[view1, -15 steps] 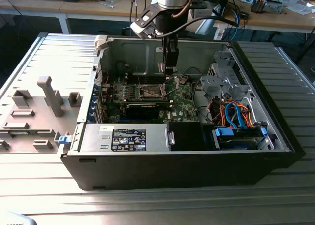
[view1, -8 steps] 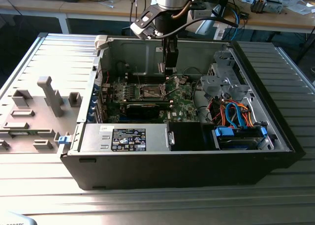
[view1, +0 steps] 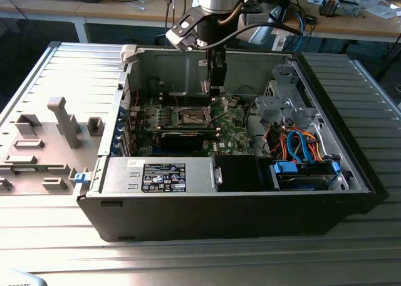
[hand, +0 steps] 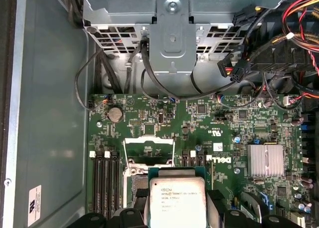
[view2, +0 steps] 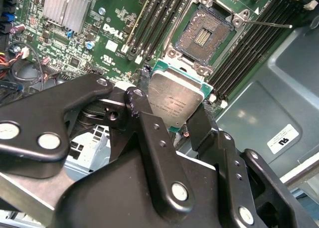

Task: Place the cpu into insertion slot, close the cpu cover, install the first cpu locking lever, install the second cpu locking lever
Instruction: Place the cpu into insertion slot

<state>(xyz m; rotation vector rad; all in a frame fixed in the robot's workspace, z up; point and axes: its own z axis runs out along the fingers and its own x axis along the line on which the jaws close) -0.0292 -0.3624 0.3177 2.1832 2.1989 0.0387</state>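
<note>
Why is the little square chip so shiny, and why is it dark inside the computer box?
In the second wrist view, light glares off the metal face of the cpu gripped by the tool, so it looks pale; in the exterior view, the computer case shades the green board, so inside looks dim.

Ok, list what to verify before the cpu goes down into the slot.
1. Grip on the cpu: ok, the gripper is shut on its edges.
2. Bare insertion slot: ok, its contacts are exposed and nothing lies in it.
3. Open cpu cover: ok, it is swung off the slot.
4. Released locking lever: ok, it sticks out free beside the slot.
5. Chip centred over the slot: cannot tell from these angles.
6. Chip corners matched to the slot: cannot tell.
</note>
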